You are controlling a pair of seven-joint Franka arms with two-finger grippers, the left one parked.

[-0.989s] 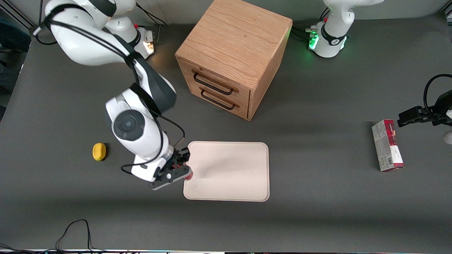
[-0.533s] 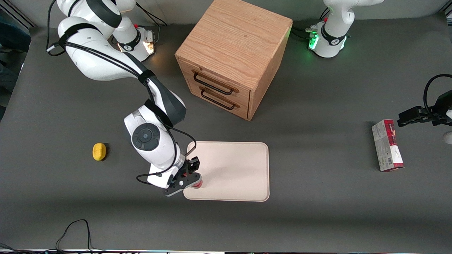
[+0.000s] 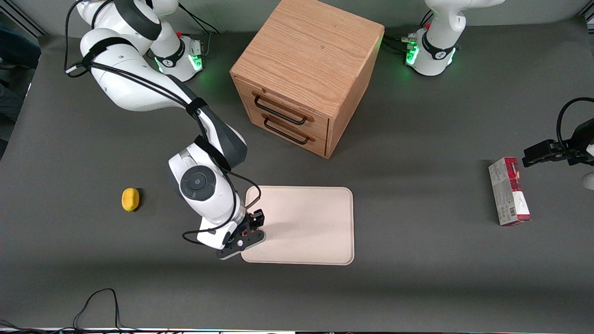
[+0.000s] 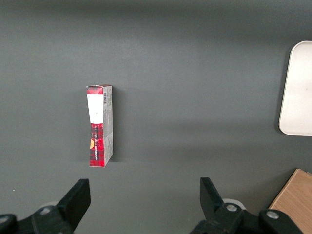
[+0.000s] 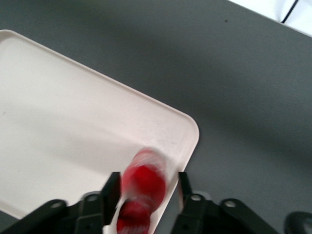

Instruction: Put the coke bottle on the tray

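The coke bottle (image 5: 145,181), bright red and blurred, stands between my right gripper's (image 5: 147,191) fingers, over the tray's corner nearest the front camera at the working arm's end. One finger (image 5: 111,191) is against the bottle. The other finger (image 5: 184,189) stands apart from it with tray showing in the gap, so the gripper is open. The cream tray (image 5: 73,107) lies flat. In the front view the gripper (image 3: 253,229) hangs low over that corner of the tray (image 3: 306,222) and hides the bottle.
A wooden drawer cabinet (image 3: 306,74) stands farther from the front camera than the tray. A yellow object (image 3: 130,199) lies toward the working arm's end. A red-and-white carton (image 3: 509,191) lies toward the parked arm's end, also in the left wrist view (image 4: 100,126).
My gripper moved with the bottle from beside the tray's edge to over its near corner and then lowered. The fingers now stand apart from the bottle on one side.
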